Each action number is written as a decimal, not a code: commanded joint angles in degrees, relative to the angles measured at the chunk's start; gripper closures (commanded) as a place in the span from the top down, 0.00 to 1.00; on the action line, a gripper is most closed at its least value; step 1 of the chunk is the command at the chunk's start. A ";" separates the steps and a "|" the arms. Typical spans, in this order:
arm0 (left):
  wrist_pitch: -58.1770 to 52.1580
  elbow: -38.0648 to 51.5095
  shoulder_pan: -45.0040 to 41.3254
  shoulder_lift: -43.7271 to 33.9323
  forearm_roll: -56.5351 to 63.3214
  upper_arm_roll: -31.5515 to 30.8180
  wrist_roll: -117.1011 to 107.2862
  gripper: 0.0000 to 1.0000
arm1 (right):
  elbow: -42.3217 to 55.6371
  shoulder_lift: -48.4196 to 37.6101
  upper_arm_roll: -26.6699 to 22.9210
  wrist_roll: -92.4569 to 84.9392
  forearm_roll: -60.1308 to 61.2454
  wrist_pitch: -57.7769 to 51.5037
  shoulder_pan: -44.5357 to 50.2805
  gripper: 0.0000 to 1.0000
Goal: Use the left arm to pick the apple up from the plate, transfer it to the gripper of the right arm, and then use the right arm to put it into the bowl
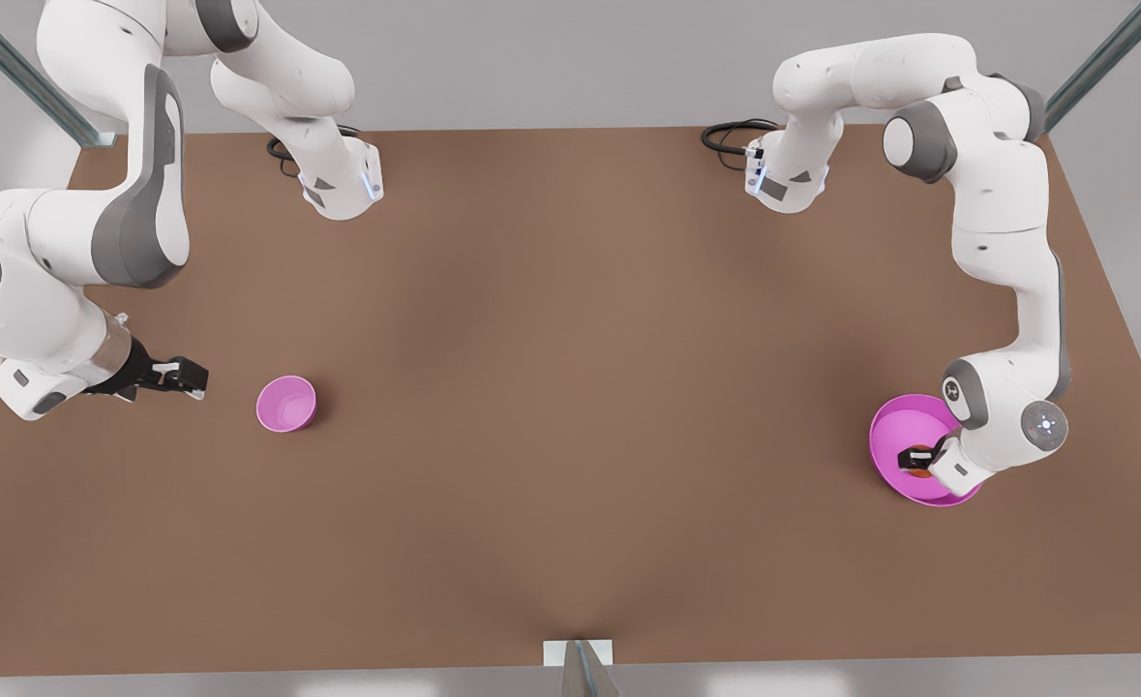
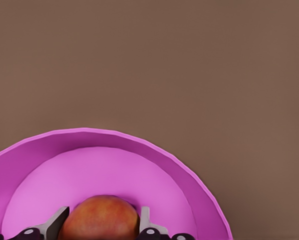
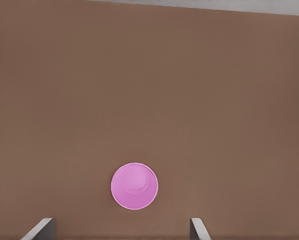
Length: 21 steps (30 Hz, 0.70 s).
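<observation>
The red-orange apple (image 2: 102, 216) rests in the wide magenta plate (image 2: 114, 137) at the front view's right. My left gripper (image 2: 102, 227) is down in the plate (image 1: 891, 426), its fingers (image 2: 58, 222) pressed against both sides of the apple (image 1: 918, 466), shut on it. The left gripper (image 1: 918, 457) sits low over the dish. The small deep pink bowl (image 1: 286, 404) stands at the front view's left. My right gripper (image 1: 193, 379) hovers open just beside it, on the side away from the plate. In the right wrist view the bowl (image 3: 134, 186) lies ahead of the open gripper (image 3: 120, 223).
The brown table (image 1: 570, 387) stretches wide between bowl and plate. Both arm bases (image 1: 343, 184) stand at the far edge with black cables. A metal post (image 1: 580, 668) sticks up at the middle of the near edge.
</observation>
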 commanded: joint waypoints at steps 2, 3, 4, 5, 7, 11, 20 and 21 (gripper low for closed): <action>0.02 0.02 0.01 0.24 -0.09 0.00 1.33 0.73 | 0.03 -0.03 0.00 -0.03 0.07 -0.02 0.00 1.00; 0.02 0.02 -0.08 0.24 -0.09 0.00 1.33 0.73 | 0.03 -0.03 0.00 -0.03 0.07 -0.10 0.00 1.00; 0.02 0.10 -0.08 0.06 -0.09 0.00 1.24 0.73 | 0.03 -0.03 0.00 -0.03 0.07 -0.02 0.00 1.00; -0.06 0.10 -0.16 -0.29 -0.09 0.00 0.98 0.73 | 0.03 -0.03 0.00 -0.03 0.07 -0.10 0.00 1.00; -0.50 0.10 -0.34 -1.25 -0.09 0.00 0.54 0.70 | 0.03 -0.03 0.00 -0.03 0.07 -0.02 -0.09 1.00; -9.37 0.10 -2.53 -9.16 -0.09 -0.35 -2.71 0.70 | -0.06 -0.03 -0.17 -0.12 0.68 -0.10 -0.18 1.00; -25.90 2.65 -22.66 -15.94 -33.65 -0.53 -62.81 0.70 | -1.02 -0.03 1.67 0.32 21.84 -0.98 0.26 1.00; -25.64 2.74 -24.24 -15.85 -40.50 -0.53 -69.05 0.70 | -1.38 0.58 2.72 2.42 25.28 -0.72 0.79 1.00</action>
